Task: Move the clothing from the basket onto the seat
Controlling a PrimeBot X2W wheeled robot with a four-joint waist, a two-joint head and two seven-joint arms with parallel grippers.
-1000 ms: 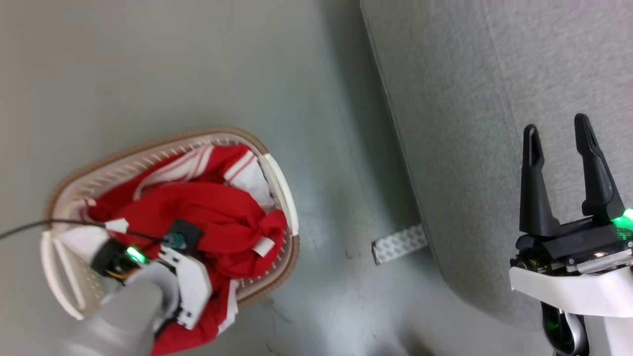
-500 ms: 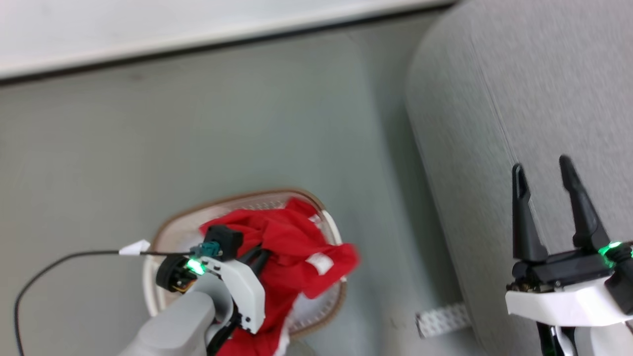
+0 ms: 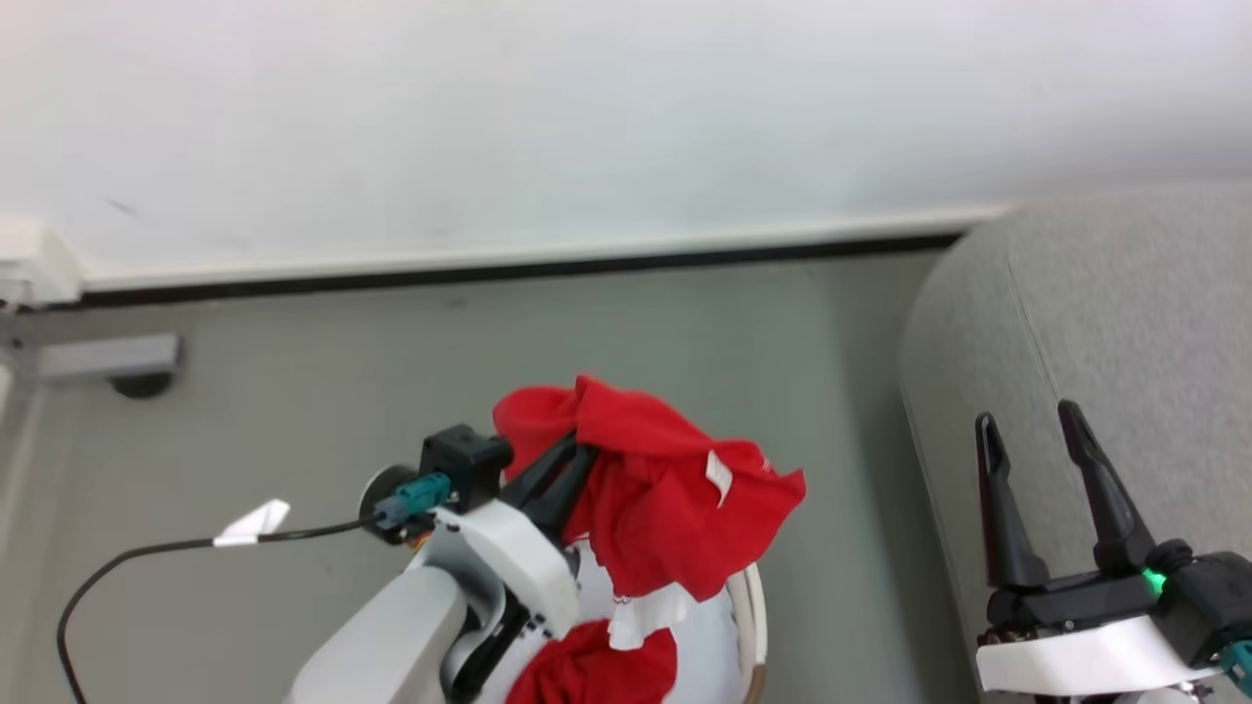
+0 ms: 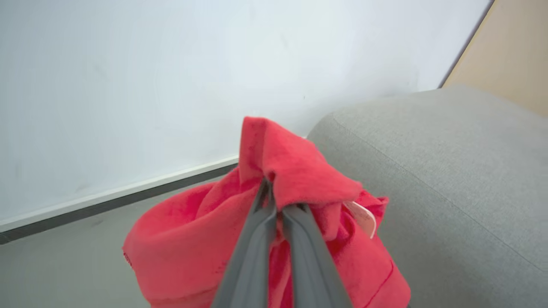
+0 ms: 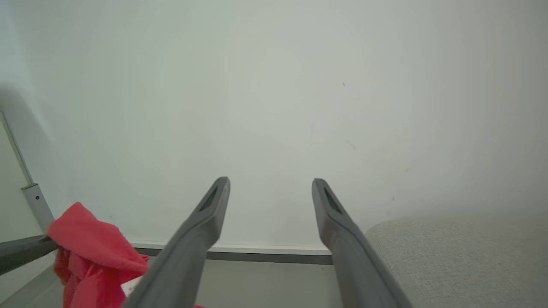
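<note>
My left gripper (image 3: 580,448) is shut on a bunch of bright red clothing (image 3: 665,489), which hangs lifted above the basket (image 3: 754,616); only part of the basket shows at the bottom edge. More red and white fabric (image 3: 592,675) trails down into it. The left wrist view has the gripper (image 4: 274,202) pinching a fold of the clothing (image 4: 299,167), with the grey seat (image 4: 449,171) just to the right. My right gripper (image 3: 1025,416) stands open and empty over the seat (image 3: 1125,323). In its own view the right gripper (image 5: 270,183) faces the wall, the clothing (image 5: 85,239) at lower left.
A white wall (image 3: 587,117) with a dark baseboard (image 3: 509,269) runs behind the grey floor (image 3: 293,391). A black cable (image 3: 147,552) with a white tag trails from my left wrist. A grey fitting (image 3: 108,357) sits low on the wall at far left.
My left gripper has risen out of the basket with the red clothing in it. The head camera has tilted up, bringing the wall into view. The right gripper has stayed open.
</note>
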